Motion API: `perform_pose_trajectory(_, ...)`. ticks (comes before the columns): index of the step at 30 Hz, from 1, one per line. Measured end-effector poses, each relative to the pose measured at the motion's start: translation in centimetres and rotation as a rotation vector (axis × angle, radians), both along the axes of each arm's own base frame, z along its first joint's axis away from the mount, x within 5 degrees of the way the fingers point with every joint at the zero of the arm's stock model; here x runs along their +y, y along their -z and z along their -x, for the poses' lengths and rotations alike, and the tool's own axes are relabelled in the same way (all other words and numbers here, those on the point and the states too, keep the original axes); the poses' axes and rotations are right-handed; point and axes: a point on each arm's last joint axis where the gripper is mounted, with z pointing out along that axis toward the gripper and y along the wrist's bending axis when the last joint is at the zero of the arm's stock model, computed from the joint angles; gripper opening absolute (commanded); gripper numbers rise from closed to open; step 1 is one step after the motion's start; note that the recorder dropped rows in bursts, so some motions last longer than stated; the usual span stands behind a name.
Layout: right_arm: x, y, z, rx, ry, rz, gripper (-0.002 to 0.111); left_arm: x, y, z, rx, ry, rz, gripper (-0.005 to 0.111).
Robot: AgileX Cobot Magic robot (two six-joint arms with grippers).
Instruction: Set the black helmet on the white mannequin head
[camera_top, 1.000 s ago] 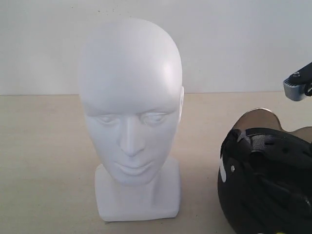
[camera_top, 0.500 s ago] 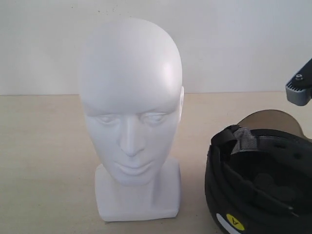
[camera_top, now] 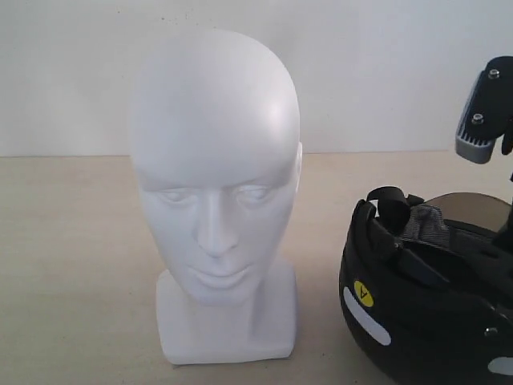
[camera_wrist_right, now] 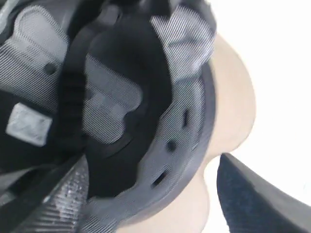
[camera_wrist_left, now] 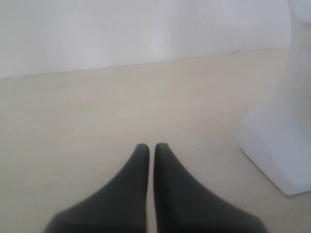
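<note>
Pale table (camera_top: 72, 241), white wall behind. Left side: the left tool (camera_wrist_left: 151, 148) hangs low, fingers pressed together on nothing, near the white mannequin head (camera_top: 215, 184) standing upright mid-table. Right side: the black helmet (camera_top: 417, 321) lies low, lining showing, with the right tool (camera_wrist_right: 150, 160) spread wide astride its padded rim, not pinching. The shell looks stiff, smooth and bulky, so grab the rim, not the visor (camera_top: 473, 210).

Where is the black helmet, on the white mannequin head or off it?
Off: the black helmet is beside the white mannequin head, whose crown is bare.
</note>
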Motion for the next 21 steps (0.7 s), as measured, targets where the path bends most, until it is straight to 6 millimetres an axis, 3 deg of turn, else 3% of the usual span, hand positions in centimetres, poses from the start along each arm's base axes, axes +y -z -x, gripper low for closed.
perform_pose_trajectory(4,0.0,-0.1,-0.1,-0.014,0.034,-0.017,0.063,0.0,0.0,0.0,0.000,0.000,0.000,0.004)
perform_pose_trajectory(10,-0.7,0.6,1.2,0.143,0.073,0.052,0.043,0.0,0.0,0.0,0.000,0.000,0.000,0.004)
perform_pose_trajectory(21,1.2,0.8,2.4,0.273,-0.045,-0.122,0.043,0.0,0.0,0.0,0.000,0.000,0.000,0.004)
